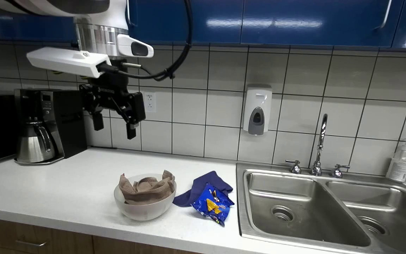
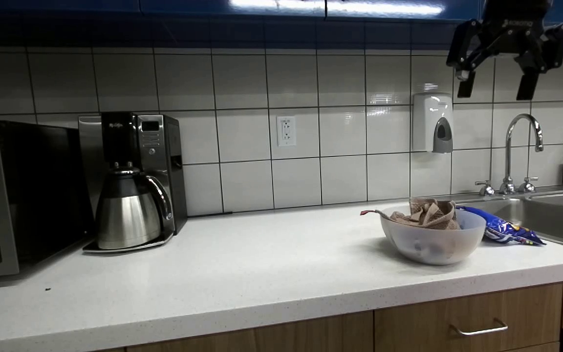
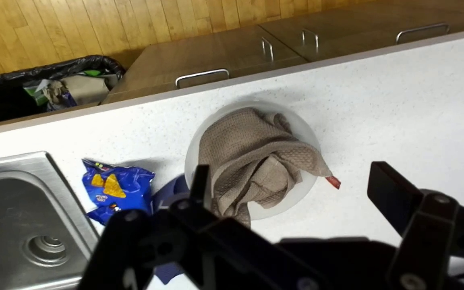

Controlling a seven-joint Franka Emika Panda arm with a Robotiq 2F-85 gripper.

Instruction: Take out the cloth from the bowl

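With gripper [image 1: 115, 127] spread wide, hanging high abv counter [image 1: 58, 187], well apart from bowl [image 1: 143, 212]! Seeing brown cloth [image 3: 236, 137] bunched in bowl, w/ red-tipped corner [image 3: 332, 182] out past rim in wrist view. Spotting blue chip bag [image 1: 213, 204] partly over navy cloth [image 1: 199, 183], btwn bowl & sink [image 1: 244, 211]. Also catching coffee maker [image 2: 125, 210] next to microwave [image 2: 42, 195].

Blue chip bag [image 1: 213, 204], coffee maker [image 2: 132, 188], sink [image 1: 308, 204]

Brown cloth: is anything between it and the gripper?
Nothing visible: only air separates the open gripper from the brown cloth, which sticks out of the bowl. The chip bag lies beside the bowl, not over it.
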